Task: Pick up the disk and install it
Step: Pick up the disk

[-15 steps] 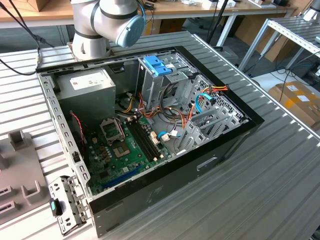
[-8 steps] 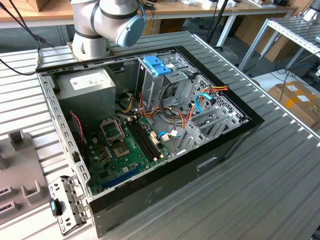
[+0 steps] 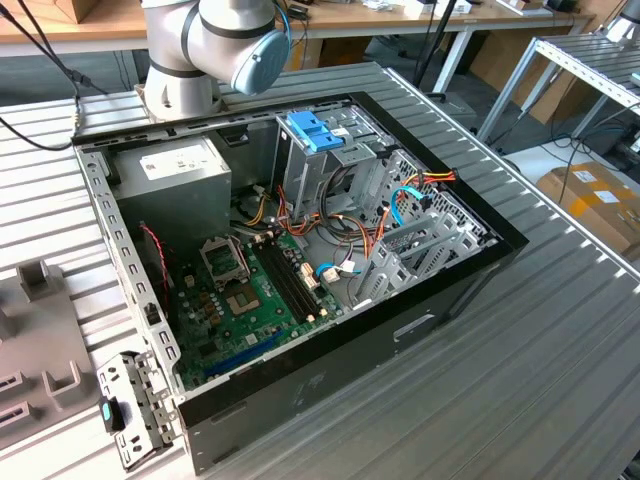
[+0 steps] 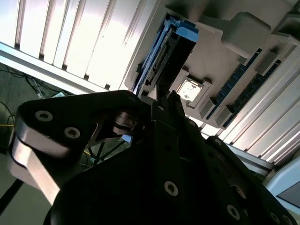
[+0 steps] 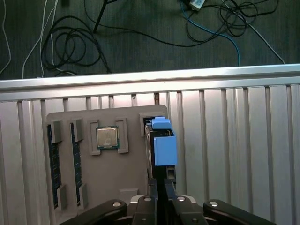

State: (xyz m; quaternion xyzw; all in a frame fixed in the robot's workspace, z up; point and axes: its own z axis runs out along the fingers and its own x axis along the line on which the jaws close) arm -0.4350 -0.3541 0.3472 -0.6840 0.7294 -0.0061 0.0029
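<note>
In the exterior view, an open black desktop computer case (image 3: pixel 330 385) lies on its side on a ribbed aluminium table (image 3: pixel 540 380). Its green motherboard (image 3: pixel 245 295) faces up. A large grey power-supply box (image 3: pixel 170 170) sits in the corner nearest the grey robot arm (image 3: pixel 215 40). A blue plastic latch (image 3: pixel 315 130) tops the grey metal drive cage (image 3: pixel 330 165). Orange, yellow and blue cables (image 3: pixel 400 210) run through the middle of the case. A perforated metal panel juts out at the case's near corner.

In the second wrist view, the black gripper (image 4: pixel 161 96) is seen from behind, with its tip close to the near end of the disk (image 4: pixel 164 56). The disk is a flat hard drive in a light-blue plastic caddy rail, and it stands on edge in a slot of a grey moulded tray (image 4: pixel 220 51). Just beyond it in the tray is a square silver processor chip (image 4: pixel 190 90), with blue memory sticks (image 4: pixel 239 75) further along.

In the first wrist view, looking straight down, the gripper (image 5: pixel 159 180) lines up with the disk (image 5: pixel 164 150). The disk is upright and seated at one edge of the tray (image 5: pixel 126 173), well outside the computer case. The processor chip (image 5: pixel 108 137) rests in its pocket beside the disk, and the memory sticks (image 5: pixel 51 159) lie in slots at the tray's far side. Black cables (image 5: pixel 70 42) coil on the dark floor past the table's edge (image 5: pixel 234 140). It cannot be told from either wrist view whether the gripper has closed on the disk or merely stands at it.
</note>
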